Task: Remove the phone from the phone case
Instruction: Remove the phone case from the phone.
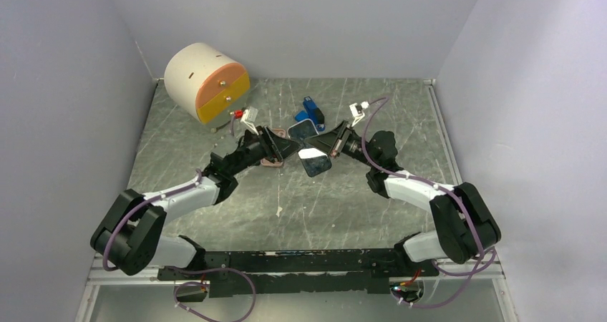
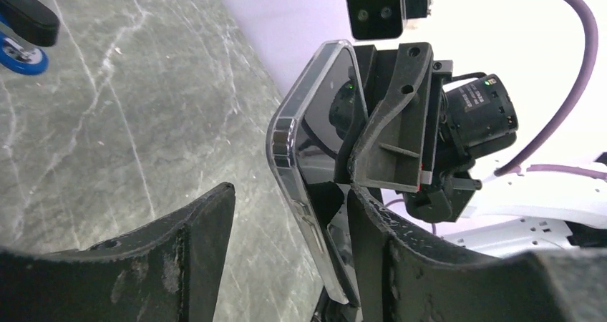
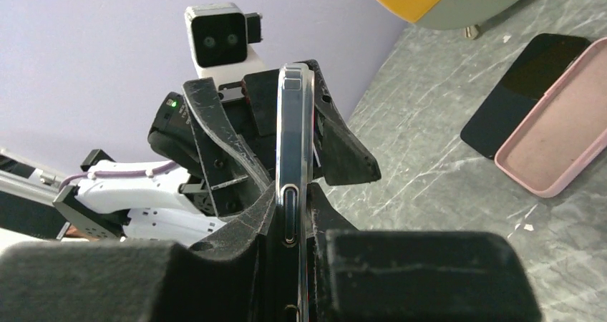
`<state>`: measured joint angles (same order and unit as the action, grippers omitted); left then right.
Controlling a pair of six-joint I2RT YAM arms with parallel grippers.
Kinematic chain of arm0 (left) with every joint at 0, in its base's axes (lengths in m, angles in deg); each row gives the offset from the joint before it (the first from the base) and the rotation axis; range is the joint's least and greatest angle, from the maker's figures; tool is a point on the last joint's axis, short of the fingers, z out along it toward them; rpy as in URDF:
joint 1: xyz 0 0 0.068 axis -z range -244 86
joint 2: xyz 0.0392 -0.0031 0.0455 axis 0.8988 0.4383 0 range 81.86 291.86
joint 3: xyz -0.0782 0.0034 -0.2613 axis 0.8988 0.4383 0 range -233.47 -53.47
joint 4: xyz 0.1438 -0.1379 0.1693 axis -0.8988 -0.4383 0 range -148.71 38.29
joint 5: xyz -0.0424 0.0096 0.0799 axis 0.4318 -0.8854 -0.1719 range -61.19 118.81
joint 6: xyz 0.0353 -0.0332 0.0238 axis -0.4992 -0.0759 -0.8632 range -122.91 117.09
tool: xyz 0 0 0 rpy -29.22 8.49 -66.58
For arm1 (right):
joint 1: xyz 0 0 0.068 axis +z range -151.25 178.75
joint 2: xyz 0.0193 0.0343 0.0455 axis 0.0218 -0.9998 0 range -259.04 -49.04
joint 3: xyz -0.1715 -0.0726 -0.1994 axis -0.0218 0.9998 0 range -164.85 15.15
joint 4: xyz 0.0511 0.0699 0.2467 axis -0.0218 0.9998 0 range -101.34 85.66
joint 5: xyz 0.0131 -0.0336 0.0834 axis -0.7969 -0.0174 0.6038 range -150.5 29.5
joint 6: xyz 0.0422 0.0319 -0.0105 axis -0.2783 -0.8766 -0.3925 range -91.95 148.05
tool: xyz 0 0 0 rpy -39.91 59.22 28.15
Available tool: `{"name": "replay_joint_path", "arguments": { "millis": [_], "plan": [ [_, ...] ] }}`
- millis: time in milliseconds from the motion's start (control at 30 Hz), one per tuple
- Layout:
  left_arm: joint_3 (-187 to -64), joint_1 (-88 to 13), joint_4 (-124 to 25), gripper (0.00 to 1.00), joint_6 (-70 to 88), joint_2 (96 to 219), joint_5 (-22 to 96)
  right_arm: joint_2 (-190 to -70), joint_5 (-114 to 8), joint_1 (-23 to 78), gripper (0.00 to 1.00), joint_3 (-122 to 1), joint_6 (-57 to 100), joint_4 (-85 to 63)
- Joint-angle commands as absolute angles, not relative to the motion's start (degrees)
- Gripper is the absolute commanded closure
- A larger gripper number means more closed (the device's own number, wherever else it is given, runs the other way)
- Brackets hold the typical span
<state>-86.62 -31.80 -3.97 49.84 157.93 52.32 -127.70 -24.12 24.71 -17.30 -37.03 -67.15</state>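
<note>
Dark phone [image 2: 322, 122] not yet out of its clear plastic case [image 2: 285, 143]: right fingers [image 3: 401, 265] clamp it, left fingers [image 2: 179, 243] straddle wide.

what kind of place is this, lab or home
Probably a lab test booth: plain walls box in a marbled tabletop, with a left arm and right arm mounted at its near edge.

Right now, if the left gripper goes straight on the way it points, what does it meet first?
The clear-cased phone, standing between the left gripper's open fingers; just behind it, probably the right gripper holding it.
</note>
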Motion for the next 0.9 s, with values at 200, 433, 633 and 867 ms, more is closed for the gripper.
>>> {"name": "replay_joint_path", "arguments": {
  "millis": [200,433,633,867],
  "plan": [
    [-87.8,-34.2,7.9,0.65,57.4,160.1,57.9,-129.4,-20.3,26.1,1.00,-22.2,-37.4,-74.3],
    [-86.7,-35.4,11.1,0.97,60.3,160.5,57.3,-129.4,-20.6,26.2,1.00,-23.1,-36.2,-72.6],
    [-84.2,-37.7,9.8,0.97,63.9,157.1,52.1,-123.1,-24.0,25.6,0.62,-23.3,-28.2,-59.0],
    [-81.7,-39.6,9.2,0.97,66.5,153.5,47.0,-114.7,-29.3,24.3,0.31,-23.1,-18.9,-42.1]
  ]
}}
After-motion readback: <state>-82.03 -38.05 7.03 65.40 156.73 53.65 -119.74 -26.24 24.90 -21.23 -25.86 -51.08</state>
